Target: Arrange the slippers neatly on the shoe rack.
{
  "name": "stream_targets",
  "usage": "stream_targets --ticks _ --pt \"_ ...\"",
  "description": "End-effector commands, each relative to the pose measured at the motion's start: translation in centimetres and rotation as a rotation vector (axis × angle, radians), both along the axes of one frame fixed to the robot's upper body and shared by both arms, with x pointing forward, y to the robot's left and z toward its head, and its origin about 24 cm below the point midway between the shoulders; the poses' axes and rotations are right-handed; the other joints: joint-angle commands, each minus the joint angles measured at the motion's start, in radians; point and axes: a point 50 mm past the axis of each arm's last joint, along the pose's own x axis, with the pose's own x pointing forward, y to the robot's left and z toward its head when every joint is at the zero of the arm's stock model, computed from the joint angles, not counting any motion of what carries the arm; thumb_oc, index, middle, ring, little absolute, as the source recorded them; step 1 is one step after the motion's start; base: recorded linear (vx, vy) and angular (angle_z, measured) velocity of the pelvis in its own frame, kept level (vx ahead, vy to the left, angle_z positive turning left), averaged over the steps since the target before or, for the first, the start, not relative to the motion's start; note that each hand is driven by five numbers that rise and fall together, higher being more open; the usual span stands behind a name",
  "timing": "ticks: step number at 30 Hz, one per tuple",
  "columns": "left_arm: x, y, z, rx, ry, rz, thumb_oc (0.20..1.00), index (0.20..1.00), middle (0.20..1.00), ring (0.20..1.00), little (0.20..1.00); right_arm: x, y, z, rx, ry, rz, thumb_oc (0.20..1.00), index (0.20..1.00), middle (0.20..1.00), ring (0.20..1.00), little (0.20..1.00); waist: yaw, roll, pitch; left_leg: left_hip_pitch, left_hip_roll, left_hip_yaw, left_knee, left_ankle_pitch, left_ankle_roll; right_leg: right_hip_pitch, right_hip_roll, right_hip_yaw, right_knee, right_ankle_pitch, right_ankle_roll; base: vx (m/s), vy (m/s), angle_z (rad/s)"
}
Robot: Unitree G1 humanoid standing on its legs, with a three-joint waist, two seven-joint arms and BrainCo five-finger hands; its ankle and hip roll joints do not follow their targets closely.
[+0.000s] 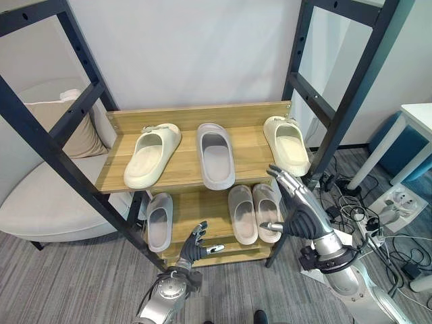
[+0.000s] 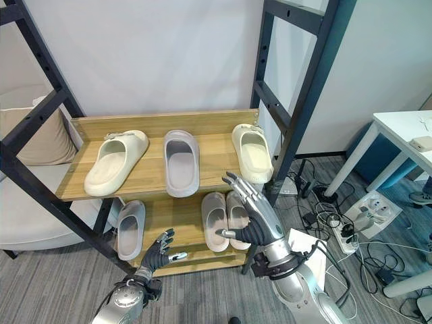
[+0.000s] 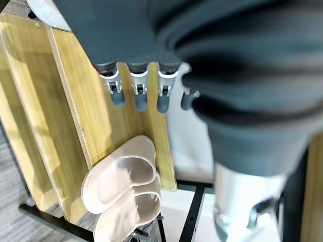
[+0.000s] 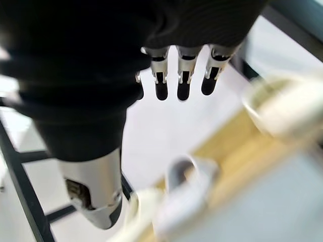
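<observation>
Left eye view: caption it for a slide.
Both open hands, left and right, hover before a shoe rack holding six slippers.

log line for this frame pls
left hand: open, empty, low before lower shelf | right hand: open, empty, by upper shelf right end | upper: three slippers, gaps uneven | lower: grey single, pair
</observation>
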Motion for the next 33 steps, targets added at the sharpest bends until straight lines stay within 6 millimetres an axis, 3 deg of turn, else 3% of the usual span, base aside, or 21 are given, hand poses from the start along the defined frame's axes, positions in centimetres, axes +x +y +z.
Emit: stream_targets --ticks 1,5,10,12,16,27,33 --pt "2.5 -0.4 2.3 -0.002 -0.153 -0.005 1.000 1.000 1.000 1.000 1.000 1.7 0.7 3.7 0.045 -0.267 -0.035 1.000 1.000 1.000 1.000 1.000 0.022 -0.013 0.013 0.020 -0.020 -0.043 0.000 -0.123 0.033 0.083 0.017 -0.017 0.006 -0.189 0.010 0.00 0.013 0.06" --pt "2.3 -0.9 1.7 -0.017 -0.117 -0.007 1.000 1.000 1.000 1.000 1.000 5.0 2.4 7.0 0.063 -0.419 -0.088 1.000 1.000 1.000 1.000 1.000 0.064 -0.021 0.002 0.020 -0.023 -0.059 0.000 -0.123 0.033 0.088 0.016 -0.032 0.006 -0.189 0.005 0.01 0.027 0.13" --pt "2.0 -0.6 1.3 -0.026 -0.097 -0.015 1.000 1.000 1.000 1.000 1.000 8.0 2.5 8.3 0.017 -0.442 -0.168 1.000 1.000 1.000 1.000 1.000 0.106 -0.029 0.000 0.014 -0.030 -0.080 0.000 -0.123 0.034 0.087 0.013 -0.046 0.006 -0.185 0.007 0.02 0.040 0.12" --pt "1.8 -0.2 0.9 -0.025 -0.079 -0.015 1.000 1.000 1.000 1.000 1.000 9.9 2.1 8.3 -0.011 -0.406 -0.234 1.000 1.000 1.000 1.000 1.000 0.139 -0.039 0.001 0.005 -0.035 -0.099 0.000 -0.120 0.034 0.085 0.011 -0.062 0.008 -0.185 0.009 0.03 0.057 0.19" --pt "1.6 0.4 0.6 -0.027 -0.059 -0.012 1.000 1.000 1.000 1.000 1.000 11.9 1.1 7.4 -0.075 -0.337 -0.314 1.000 1.000 1.000 1.000 1.000 0.176 -0.053 0.004 -0.003 -0.042 -0.123 0.000 -0.120 0.036 0.088 0.006 -0.085 0.005 -0.184 0.013 0.06 0.068 0.22" --pt "0.9 2.0 0.4 -0.032 -0.037 0.003 1.000 1.000 1.000 1.000 1.000 16.1 -2.5 4.5 -0.055 -0.077 -0.508 1.000 1.000 1.000 1.000 1.000 0.252 -0.077 0.026 -0.026 -0.057 -0.154 0.000 -0.124 0.046 0.081 -0.005 -0.116 0.002 -0.182 0.027 0.06 0.060 0.13" --pt "1.3 1.9 0.8 -0.044 -0.049 0.002 1.000 1.000 1.000 1.000 1.000 18.3 -4.4 4.0 -0.032 0.060 -0.612 1.000 1.000 1.000 1.000 1.000 0.281 -0.088 0.041 -0.040 -0.060 -0.160 0.000 -0.122 0.047 0.070 -0.009 -0.126 0.002 -0.180 0.032 0.03 0.032 0.01"
